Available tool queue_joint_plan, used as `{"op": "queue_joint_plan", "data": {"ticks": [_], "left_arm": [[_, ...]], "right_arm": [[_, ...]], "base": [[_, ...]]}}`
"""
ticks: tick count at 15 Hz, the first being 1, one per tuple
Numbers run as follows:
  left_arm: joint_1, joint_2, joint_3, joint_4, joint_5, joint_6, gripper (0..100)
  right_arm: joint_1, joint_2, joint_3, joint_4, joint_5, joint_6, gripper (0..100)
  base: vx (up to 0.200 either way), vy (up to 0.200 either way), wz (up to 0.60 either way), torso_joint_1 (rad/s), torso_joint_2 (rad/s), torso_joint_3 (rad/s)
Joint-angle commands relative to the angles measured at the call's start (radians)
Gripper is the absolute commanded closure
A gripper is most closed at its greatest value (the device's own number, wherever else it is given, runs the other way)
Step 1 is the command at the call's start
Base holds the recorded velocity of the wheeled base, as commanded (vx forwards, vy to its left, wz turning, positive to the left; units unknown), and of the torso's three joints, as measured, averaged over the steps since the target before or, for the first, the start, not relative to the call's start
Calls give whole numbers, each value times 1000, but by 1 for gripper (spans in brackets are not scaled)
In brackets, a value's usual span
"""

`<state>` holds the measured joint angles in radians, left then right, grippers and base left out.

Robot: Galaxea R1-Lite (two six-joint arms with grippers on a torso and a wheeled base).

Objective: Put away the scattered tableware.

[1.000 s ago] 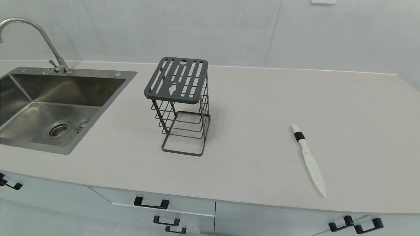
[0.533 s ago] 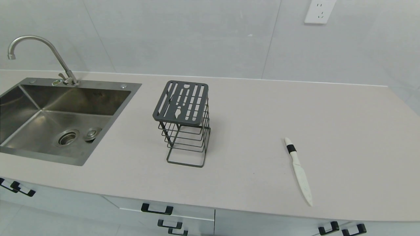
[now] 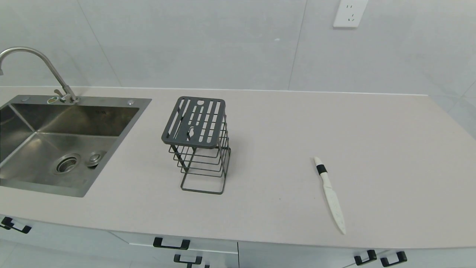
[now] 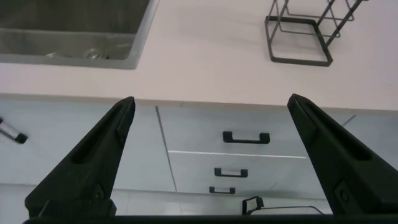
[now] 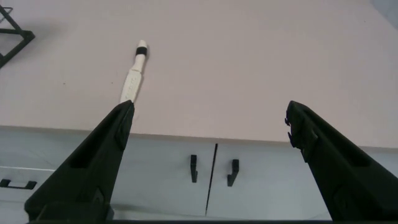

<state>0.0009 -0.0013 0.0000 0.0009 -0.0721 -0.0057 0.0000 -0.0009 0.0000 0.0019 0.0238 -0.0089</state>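
Pale tiled wall [image 3: 223, 41], socket [image 3: 350, 13] far right. Beige tabletop [image 3: 372, 130]; steel sink [image 3: 85, 119] and faucet [image 3: 66, 96] at left. White drawers [image 4: 205, 134] with black handles [image 3: 171, 243] underneath.

The knife [image 5: 134, 73] lies flat on the counter [image 5: 261, 62], blade toward the front edge. The right gripper [image 5: 209, 109] hangs spread wide, one finger [image 5: 93, 162] crossing the blade's end. Two handles [image 5: 194, 168] sit below the edge. A rack corner [image 5: 12, 40] stands well apart from the knife.
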Motion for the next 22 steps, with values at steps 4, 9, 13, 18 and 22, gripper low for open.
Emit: {"op": "queue_joint_plan", "data": {"ticks": [4, 9, 13, 18, 22], "left_arm": [[-1, 1, 0, -1, 0, 0, 0], [-1, 1, 0, -1, -2, 1, 0], [-1, 1, 0, 1, -3, 7, 0], [-1, 1, 0, 1, 2, 7, 0], [-1, 1, 0, -1, -3, 3, 0]], "right_arm": [[-2, 1, 0, 0, 1, -2, 0], [-2, 1, 0, 0, 1, 0, 0], [-3, 1, 0, 0, 2, 0, 0], [-2, 1, 0, -100, 38, 4, 0], [0, 1, -11, -250, 137, -2, 0]], "base": [[50, 0, 0, 1, 1, -1], [80, 0, 0, 12, 8, -2], [0, 0, 0, 0, 0, 0], [0, 0, 0, 0, 0, 0], [0, 0, 0, 0, 0, 0]]}}
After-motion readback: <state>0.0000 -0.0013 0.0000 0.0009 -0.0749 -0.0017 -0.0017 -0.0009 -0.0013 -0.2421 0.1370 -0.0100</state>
